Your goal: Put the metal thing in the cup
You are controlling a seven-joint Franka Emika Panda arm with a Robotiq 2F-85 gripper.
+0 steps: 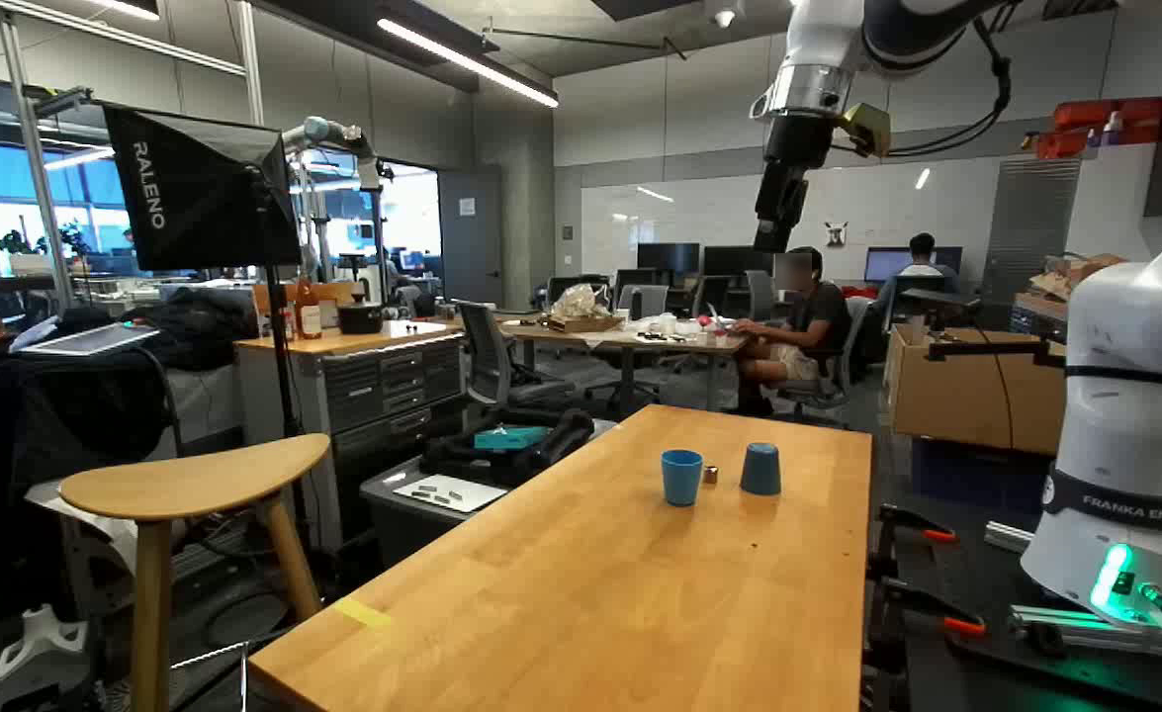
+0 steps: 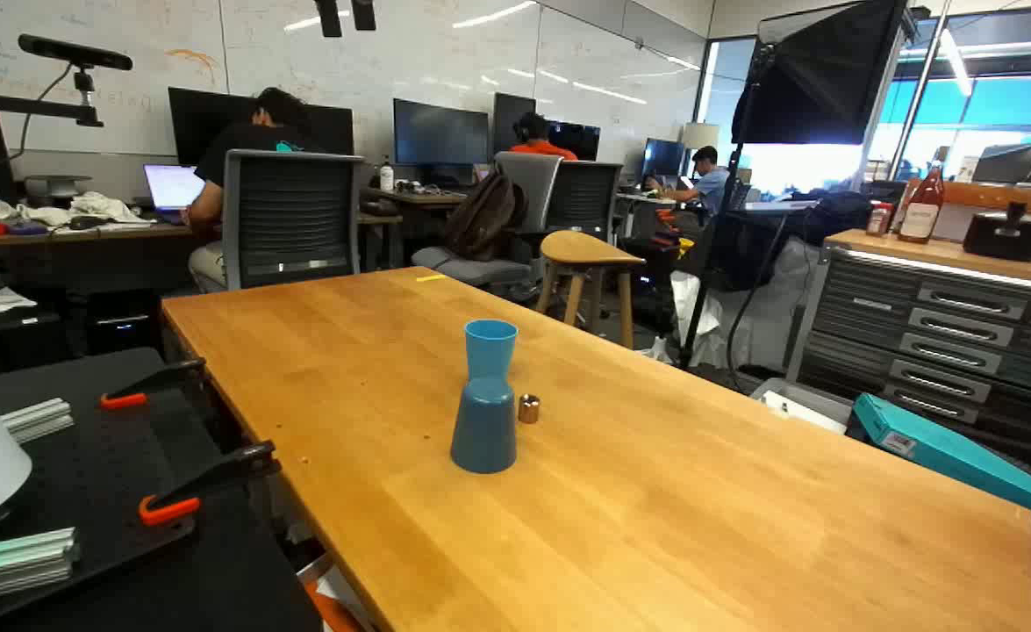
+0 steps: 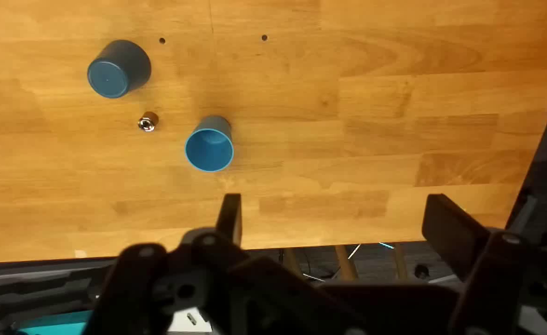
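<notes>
The bright blue cup [image 1: 681, 479] stands upright, mouth up, on the wooden table. It also shows in an exterior view [image 2: 490, 347], its lower part hidden behind a darker cup, and in the wrist view [image 3: 210, 145]. The metal thing [image 1: 710, 475], a small shiny cylinder, stands on the table between the two cups, touching neither in the wrist view [image 3: 148, 122]. It also shows in an exterior view [image 2: 528, 408]. My gripper [image 3: 334, 202] [image 1: 771, 240] [image 2: 347, 17] is open and empty, high above the table. In both exterior views it is well above the cups.
A darker blue-grey cup [image 1: 760, 470] stands upside down near the metal thing; it also shows in the wrist view [image 3: 119, 69]. The wooden table [image 2: 699, 491] has clamps [image 2: 173, 509] along its robot-side edge. A stool [image 1: 195, 480] stands beyond the opposite edge.
</notes>
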